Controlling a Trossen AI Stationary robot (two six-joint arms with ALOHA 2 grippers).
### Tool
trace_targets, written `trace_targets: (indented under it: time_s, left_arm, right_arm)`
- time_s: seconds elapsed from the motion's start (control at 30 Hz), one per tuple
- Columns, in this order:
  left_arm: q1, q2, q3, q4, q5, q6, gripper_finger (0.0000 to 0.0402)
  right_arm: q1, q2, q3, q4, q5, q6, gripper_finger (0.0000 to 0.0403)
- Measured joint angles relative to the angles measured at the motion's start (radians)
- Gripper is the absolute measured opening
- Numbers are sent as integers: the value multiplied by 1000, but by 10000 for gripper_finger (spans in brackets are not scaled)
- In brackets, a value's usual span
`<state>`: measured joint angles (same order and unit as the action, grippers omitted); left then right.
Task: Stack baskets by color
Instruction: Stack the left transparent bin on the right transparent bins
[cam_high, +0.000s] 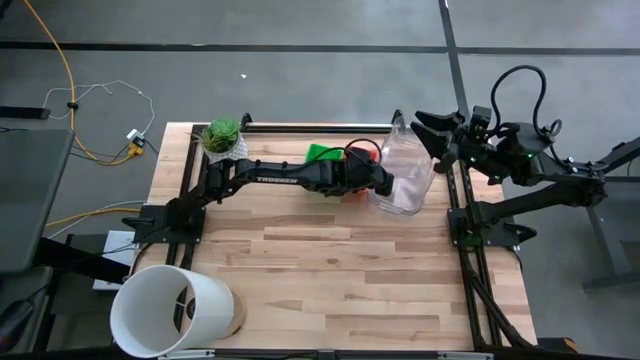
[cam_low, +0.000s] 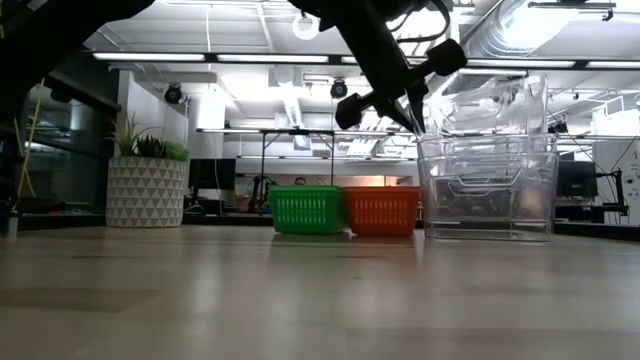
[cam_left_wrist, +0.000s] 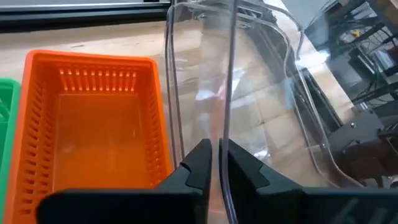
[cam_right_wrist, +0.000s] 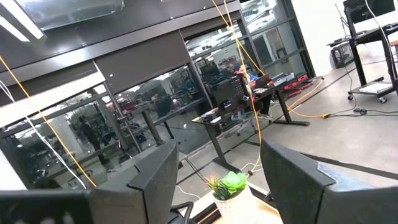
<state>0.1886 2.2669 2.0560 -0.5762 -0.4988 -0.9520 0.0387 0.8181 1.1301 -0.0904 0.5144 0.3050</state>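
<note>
A: Right of centre in the high view, what did the left gripper (cam_left_wrist: 216, 163) have?
B: Its fingers were pinched almost shut on the wall of the clear baskets (cam_low: 487, 160), already nested.
A: And the coloured ones?
B: The green basket (cam_low: 308, 209) and orange basket (cam_low: 382, 210) sat touching, just left of the clear stack in the low view.
A: The right gripper (cam_right_wrist: 217, 180)?
B: Half open, empty, parked at upper right.
A: Next?
B: Probably let go and withdraw cleanly.

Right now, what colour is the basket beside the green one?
Orange basket, clearest in the left wrist view.
</note>
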Motion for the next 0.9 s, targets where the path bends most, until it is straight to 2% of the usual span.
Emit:
trace_targets:
  time_s: [0.2,0.53,0.8,0.9]
  left_arm:
    - [8,0,0,0,5,13,71]
    - [39,-39,-2,11,78,59,143]
    - [96,-203,-2,89,73,353,158]
    - [118,-283,-1,96,160,503,159]
  right_arm:
    - [0,0,0,-4,0,0,213]
    - [0,0,0,-4,1,0,213]
    - [0,0,0,-13,90,0,213]
    - [0,0,0,-40,107,0,213]
